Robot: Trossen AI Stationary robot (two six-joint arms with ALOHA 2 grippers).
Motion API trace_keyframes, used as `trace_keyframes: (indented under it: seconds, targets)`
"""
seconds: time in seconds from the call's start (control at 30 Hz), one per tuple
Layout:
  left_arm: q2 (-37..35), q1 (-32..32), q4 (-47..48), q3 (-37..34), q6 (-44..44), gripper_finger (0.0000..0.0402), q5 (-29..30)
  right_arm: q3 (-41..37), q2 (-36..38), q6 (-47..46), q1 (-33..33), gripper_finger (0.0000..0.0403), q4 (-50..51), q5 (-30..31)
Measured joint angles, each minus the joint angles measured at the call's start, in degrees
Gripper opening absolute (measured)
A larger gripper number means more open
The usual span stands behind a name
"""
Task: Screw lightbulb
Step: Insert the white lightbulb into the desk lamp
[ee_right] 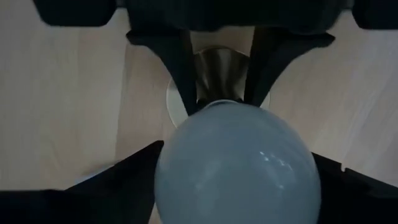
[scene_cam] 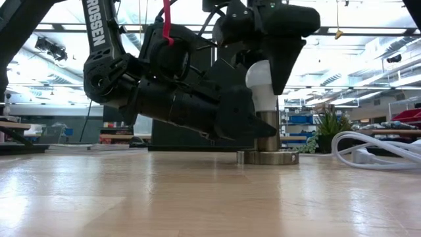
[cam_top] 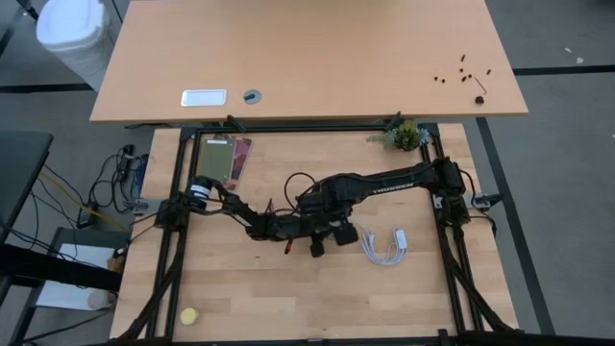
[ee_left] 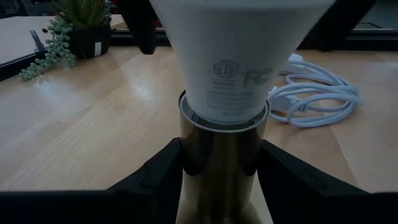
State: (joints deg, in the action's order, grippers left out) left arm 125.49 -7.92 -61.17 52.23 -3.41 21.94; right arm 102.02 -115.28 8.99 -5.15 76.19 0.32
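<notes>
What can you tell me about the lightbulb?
The lightbulb is white, smooth and matte, round on top and narrowing toward the bottom, with faint grey printing on its neck. It stands upright with its lower end sunk in a shiny metal socket on the wooden table. The left gripper clamps the socket, while the right gripper reaches down over the rounded top, its fingers spread on both sides.

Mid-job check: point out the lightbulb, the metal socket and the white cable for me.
lightbulb (scene_cam: 262,82): low view, on its white body above the socket.
metal socket (scene_cam: 268,139): low view, on its upright metal barrel.
white cable (cam_top: 388,246): high view, on the coiled loops.
</notes>
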Motion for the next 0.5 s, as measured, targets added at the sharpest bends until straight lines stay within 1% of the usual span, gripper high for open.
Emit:
trace_keyframes:
  seconds: [0.07, 0.23, 0.33, 0.5]
  targets:
    - [0.00, 0.00, 0.00, 0.00, -0.01, 0.0187, 0.01, 0.00, 0.00, 4.23, -0.01, 0.0338, -0.09, -0.04]
    - [0.00, -0.02, 0.02, 0.00, 0.06, 0.0187, -0.15, 0.02, 0.00, 20.40, -1.16, 0.0365, -0.45, 0.18]
    - [0.02, -0.02, 0.02, 0.00, -0.01, 0.0187, -0.16, 0.02, 0.00, 29.01, -1.66, 0.0368, -0.78, 0.97]
    - [0.02, 0.02, -0.01, 0.00, -0.02, 0.0187, -0.12, 0.07, 0.05, 36.95, -1.63, 0.0361, -1.72, 1.19]
